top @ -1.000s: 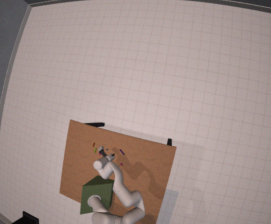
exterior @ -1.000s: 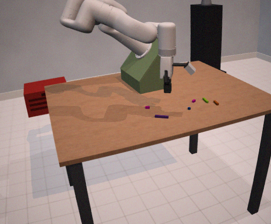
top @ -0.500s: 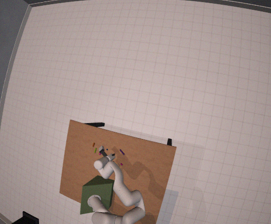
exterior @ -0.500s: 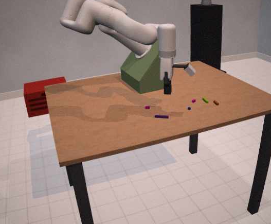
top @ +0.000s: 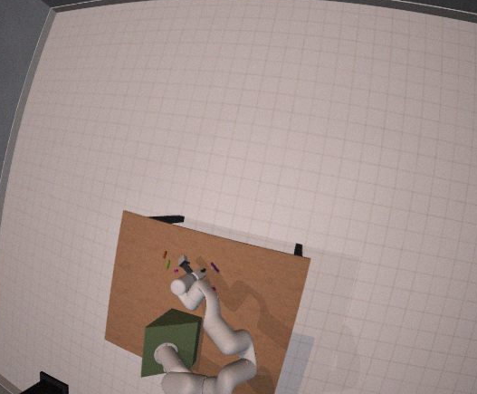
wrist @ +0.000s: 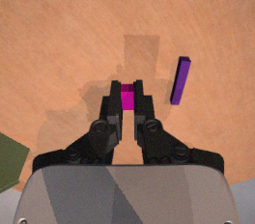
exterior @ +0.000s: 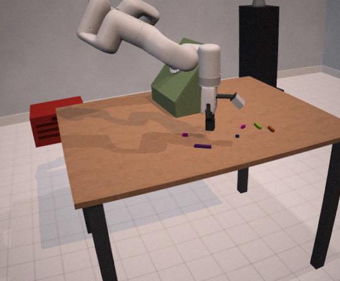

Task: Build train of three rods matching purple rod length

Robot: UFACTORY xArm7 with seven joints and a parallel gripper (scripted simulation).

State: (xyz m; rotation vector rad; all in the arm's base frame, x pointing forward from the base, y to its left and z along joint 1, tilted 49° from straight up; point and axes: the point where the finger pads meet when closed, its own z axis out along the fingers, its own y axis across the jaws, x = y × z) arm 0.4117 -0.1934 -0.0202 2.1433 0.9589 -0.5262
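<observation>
My gripper (top: 204, 271) (exterior: 210, 128) (wrist: 127, 94) is shut on a magenta rod (wrist: 127, 100) and holds it above the table; the fingers hide this rod in the exterior view. The purple rod (top: 214, 267) (exterior: 202, 146) (wrist: 181, 81) lies flat, to the right of the fingers in the wrist view. A second magenta rod (top: 214, 289) (exterior: 184, 134) lies left of the gripper in the exterior view. A third magenta rod (top: 176, 271) (exterior: 243, 126), a blue rod (exterior: 237, 135), a lime rod (top: 168, 264) (exterior: 257, 125) and an orange rod (top: 165, 254) (exterior: 271, 128) lie apart to its right.
The brown table (top: 134, 291) (exterior: 128, 175) carries the green wedge-shaped base block (top: 172, 341) (exterior: 176, 92) (wrist: 4, 161) behind the rods. The arm's shadow falls across the table around the purple rod. A red cabinet (exterior: 45, 118) stands beyond the table's left edge in the exterior view.
</observation>
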